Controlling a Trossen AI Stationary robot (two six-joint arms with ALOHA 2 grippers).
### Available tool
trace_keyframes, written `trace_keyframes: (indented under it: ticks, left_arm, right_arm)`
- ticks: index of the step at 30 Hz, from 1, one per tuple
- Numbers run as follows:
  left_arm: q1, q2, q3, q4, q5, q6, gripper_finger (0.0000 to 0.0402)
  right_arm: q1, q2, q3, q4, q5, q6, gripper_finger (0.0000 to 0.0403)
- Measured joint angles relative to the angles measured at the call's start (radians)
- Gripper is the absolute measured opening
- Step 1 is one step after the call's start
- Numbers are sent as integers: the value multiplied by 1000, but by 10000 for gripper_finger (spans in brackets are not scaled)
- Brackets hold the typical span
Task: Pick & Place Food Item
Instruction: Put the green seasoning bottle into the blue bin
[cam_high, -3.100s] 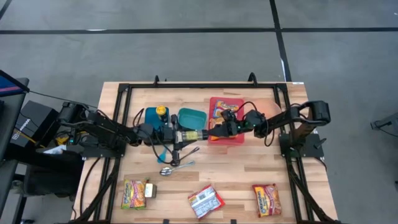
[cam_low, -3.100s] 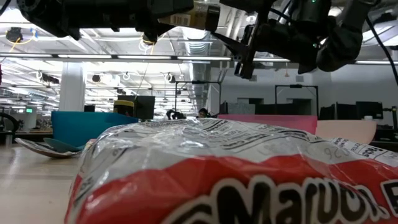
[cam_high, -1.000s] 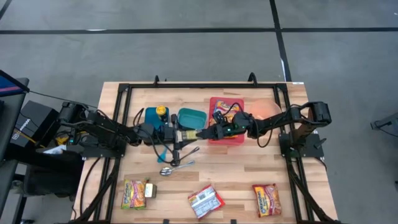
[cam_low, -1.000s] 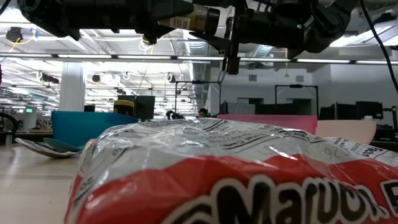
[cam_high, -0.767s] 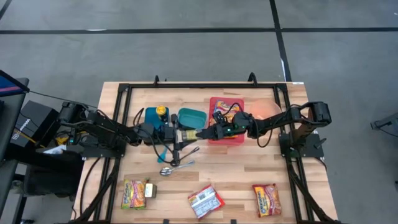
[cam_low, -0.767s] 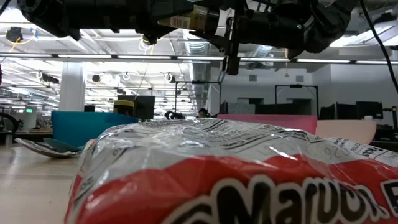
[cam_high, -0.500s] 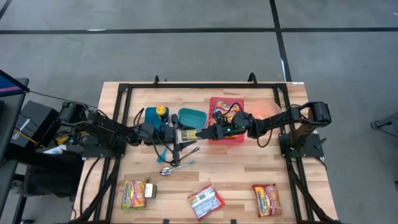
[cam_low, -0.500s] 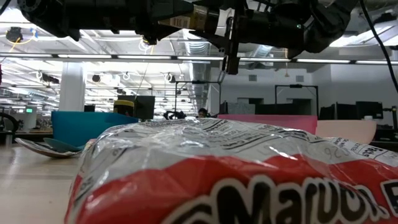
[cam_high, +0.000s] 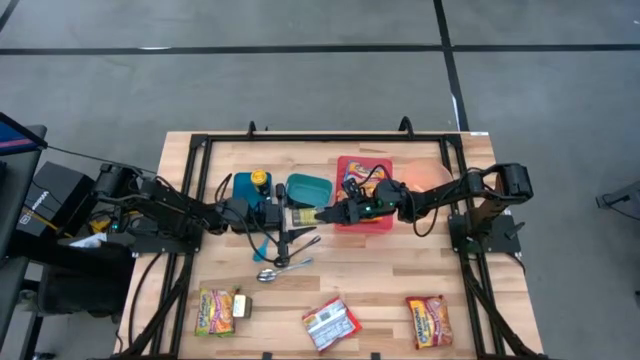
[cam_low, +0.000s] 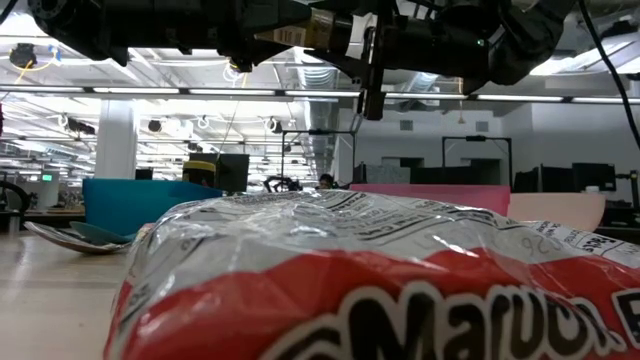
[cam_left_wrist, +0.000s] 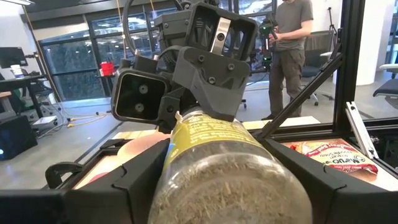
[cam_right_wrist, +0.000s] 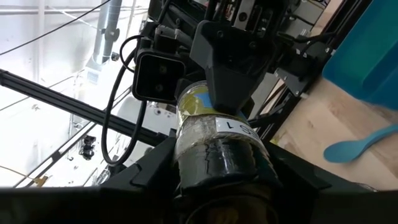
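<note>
Mid-air handover above the worktop (cam_high: 380, 280) centre: the jar (cam_high: 304, 215), rigid, smooth and probably slippery glass, spans left gripper (cam_high: 283, 216) at 9 o'clock and right gripper (cam_high: 327, 214) at 3 o'clock; both fingers apparently clamp its opposite ends.

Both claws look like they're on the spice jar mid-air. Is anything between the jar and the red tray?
Yes, the right claw. The spice jar hangs above the table between the left claw and right claw; the red tray lies under the right arm.

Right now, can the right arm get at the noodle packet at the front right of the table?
Probably not yet: the right gripper is closed on the jar that the left gripper also holds. The path to the noodle packet looks clear.
</note>
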Motion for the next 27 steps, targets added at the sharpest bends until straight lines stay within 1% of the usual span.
trace_keyframes:
  ticks: [24, 27]
  left_arm:
    - [0, 0, 0, 0, 0, 0, 246]
    - [0, 0, 0, -5, 0, 0, 246]
  right_arm:
    - [0, 0, 0, -4, -1, -14, 193]
    - [-3, -1, 0, -61, -2, -41, 193]
